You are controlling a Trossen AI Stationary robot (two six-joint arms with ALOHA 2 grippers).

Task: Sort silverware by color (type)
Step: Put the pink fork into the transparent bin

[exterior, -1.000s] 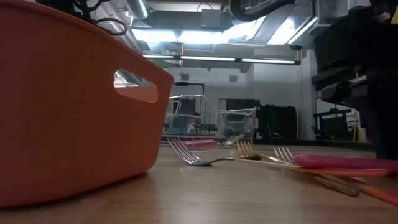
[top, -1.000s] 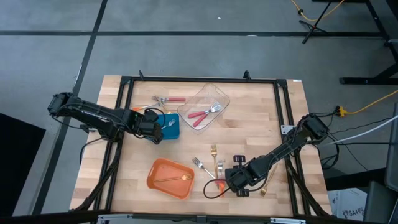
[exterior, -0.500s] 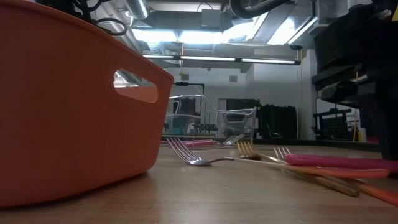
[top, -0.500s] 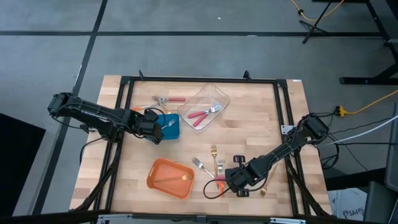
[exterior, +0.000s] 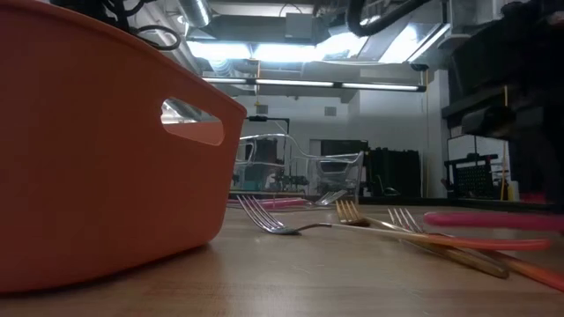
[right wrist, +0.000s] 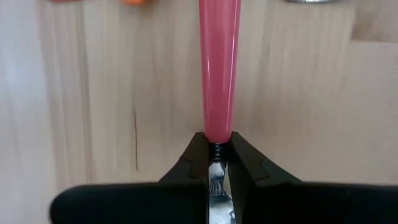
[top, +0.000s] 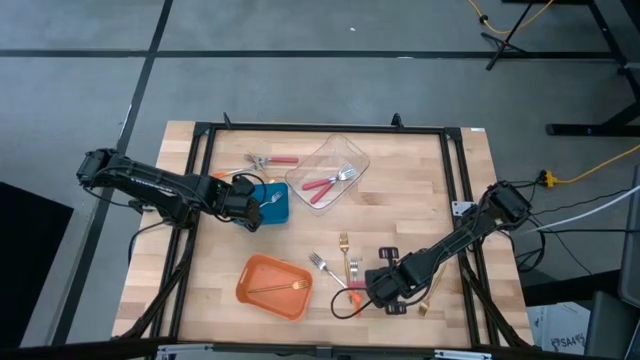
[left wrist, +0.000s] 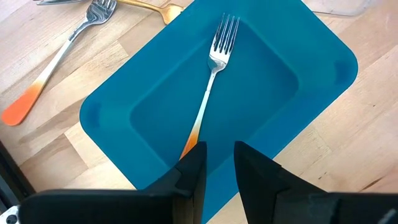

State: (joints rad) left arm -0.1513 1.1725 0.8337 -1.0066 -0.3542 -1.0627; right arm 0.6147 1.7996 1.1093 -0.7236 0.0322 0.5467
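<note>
My right gripper (top: 378,290) is near the table's near edge, shut on a pink-handled fork (right wrist: 219,68) whose handle (exterior: 493,219) shows level in the low view. My left gripper (left wrist: 219,171) hovers narrowly open over the blue container (top: 268,203), which holds an orange-handled fork (left wrist: 211,81). The clear container (top: 328,172) holds pink-handled forks (top: 325,184). A gold fork (top: 282,288) lies in the orange container (top: 273,286). More forks (top: 345,262) lie flat on the wood by my right gripper. My right gripper pinches the pink-handled fork between its two fingers at the metal neck, just where the pink handle ends (right wrist: 216,140). The handle sticks straight out ahead of the fingers, and the tine end runs back between them. The handle hangs level just above the table.
Loose forks (top: 268,160) lie beyond the blue container, one with an orange handle (left wrist: 56,68). A gold fork (top: 430,292) lies to the right of my right gripper. The orange container's wall (exterior: 97,158) fills the left of the low view. A black frame rings the table.
My right gripper has risen a little and carried the pink-handled fork with it. In the low view the pink handle has come up off the forks beneath it and now hangs level above them. The left arm has kept still.
</note>
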